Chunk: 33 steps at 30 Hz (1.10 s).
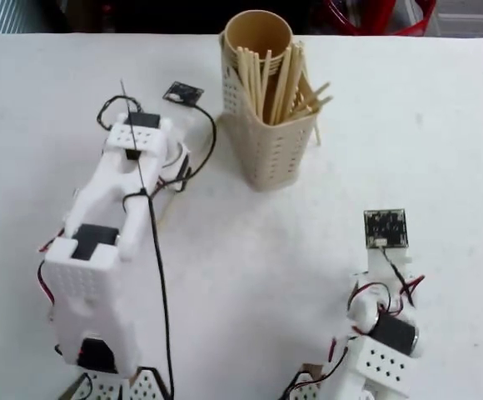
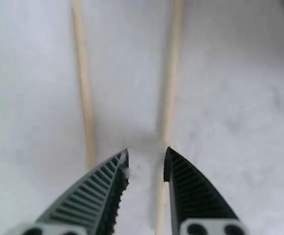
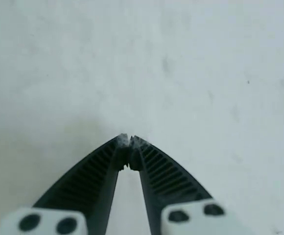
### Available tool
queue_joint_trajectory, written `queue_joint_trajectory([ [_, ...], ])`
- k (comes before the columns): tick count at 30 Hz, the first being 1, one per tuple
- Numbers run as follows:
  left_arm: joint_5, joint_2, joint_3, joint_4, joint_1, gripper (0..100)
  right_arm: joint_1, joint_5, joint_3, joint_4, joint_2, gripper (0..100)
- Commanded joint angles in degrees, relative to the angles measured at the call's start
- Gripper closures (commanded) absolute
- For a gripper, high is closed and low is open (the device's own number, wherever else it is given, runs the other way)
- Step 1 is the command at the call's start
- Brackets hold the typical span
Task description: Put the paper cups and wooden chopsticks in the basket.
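A cream perforated basket (image 1: 262, 137) stands at the back middle of the white table, with a paper cup (image 1: 258, 37) and several wooden chopsticks (image 1: 287, 83) standing in it. Two more chopsticks (image 2: 83, 83) (image 2: 170, 93) lie side by side on the table right under my left gripper (image 2: 146, 159). That gripper is open just above them, one dark ribbed finger (image 2: 105, 191) near each stick. In the high view the left arm (image 1: 112, 217) reaches over the table's left side. My right gripper (image 3: 128, 141) hangs shut over bare table, holding nothing.
The right arm (image 1: 383, 325) sits folded at the front right with a small circuit board (image 1: 385, 227) on it. Black cables (image 1: 162, 275) run along the left arm. Bare table lies between the arms and to the right of the basket.
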Motion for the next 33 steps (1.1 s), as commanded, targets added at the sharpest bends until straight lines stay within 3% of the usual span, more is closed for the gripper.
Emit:
queue_joint_trajectory([
  [1, 0.70, -6.02, -1.41, 0.62, 0.04, 87, 0.75, 0.09, 2.90, 0.84, -6.90, 98.1],
  [8, -0.44, -4.70, 3.87, -3.52, 2.51, 87, 0.48, 0.00, 4.92, 12.18, -16.92, 98.1],
  [14, -0.18, 0.92, 0.88, -1.93, 0.31, 87, 0.75, 0.18, 4.92, 12.44, -15.87, 98.1],
  [19, -0.18, 3.56, -0.79, 0.97, -0.57, 98, 0.48, 0.35, 4.92, 12.70, -15.87, 98.1],
  [22, 0.00, 2.68, -0.79, 3.43, -0.84, 98, 0.66, 0.35, 4.92, 12.70, -15.87, 98.1],
  [27, 3.43, -5.85, -0.62, 5.89, -1.27, 98, 0.66, 0.35, 4.92, 12.70, -15.87, 98.1],
  [33, 3.78, -28.44, -1.93, 8.44, 0.48, 98, 0.66, 0.35, 4.92, 12.62, -15.87, 98.1],
])
